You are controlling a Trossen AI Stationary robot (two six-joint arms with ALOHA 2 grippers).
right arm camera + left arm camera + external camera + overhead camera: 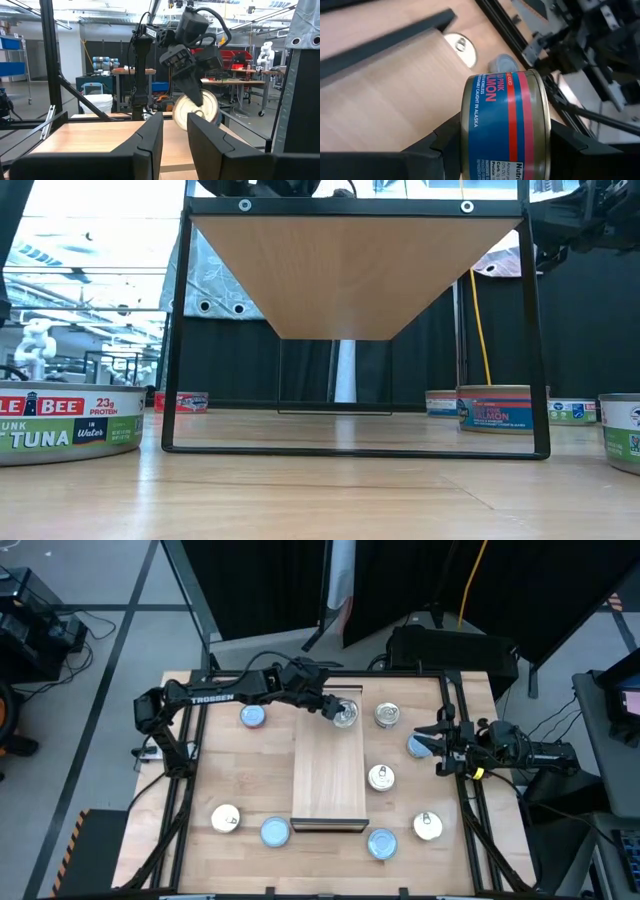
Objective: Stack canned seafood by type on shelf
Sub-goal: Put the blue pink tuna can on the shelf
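My left gripper (340, 712) is over the far end of the shelf (328, 775), a light-wood board raised on a black frame, and is shut on a pink-salmon tin (507, 125) with silver ends. My right gripper (436, 744) hangs at the table's right side, raised, open by a narrow gap (175, 135) and holding nothing, beside a blue-topped tin (416, 746). The other tins stand on their bases on the tabletop: blue (253, 716), silver (387, 715), silver (381, 777), cream (226, 819), blue (275, 832), blue (382, 843), white (428, 826). My left gripper pinches the salmon tin between its two fingers (445, 140), one on each flat end. One finger lies across the silver end (200, 107) that faces the right arm. The fingers slant down from the table's left. The tin is tipped on edge over the shelf's far end.
The shelf's black frame legs (178, 330) and bottom bar (350, 450) stand on the tabletop. Under the board there is open room. A tuna tin (60, 425) and a salmon tin (495, 408) sit near the frame. Black rails run along both table sides (190, 755).
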